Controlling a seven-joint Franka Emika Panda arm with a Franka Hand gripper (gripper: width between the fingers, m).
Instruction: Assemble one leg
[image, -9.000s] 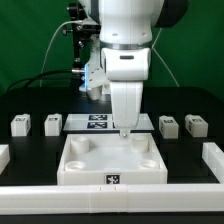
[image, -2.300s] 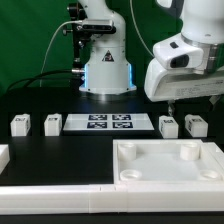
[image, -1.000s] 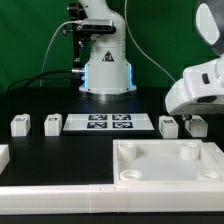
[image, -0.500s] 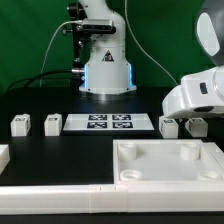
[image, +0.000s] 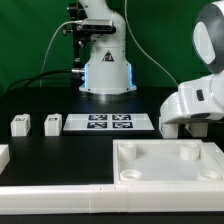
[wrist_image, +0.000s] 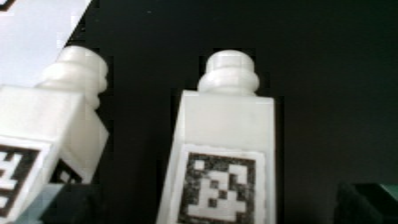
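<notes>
So, the leg (wrist_image: 228, 150) sits on the black table (image: 70, 150), at the exterior view's right, behind the tray (image: 160, 143). The arm (image: 200, 100) hides its top in the exterior view. The gripper (wrist_image: 222, 205) is open, with one finger on each side of the leg (only the dark tips show), and it holds nothing.

I think the job has barely begun. No leg is picked up, and none is in the tray's corner holes. Grabbing, carrying and fitting are all left.

I count four legs: this one, a second leg (wrist_image: 54, 120) just beside it, then a third leg (image: 20, 124) and a fourth leg (image: 52, 123) at the exterior view's left. I also count one tray, one marker board (image: 108, 123) and one arm.
</notes>
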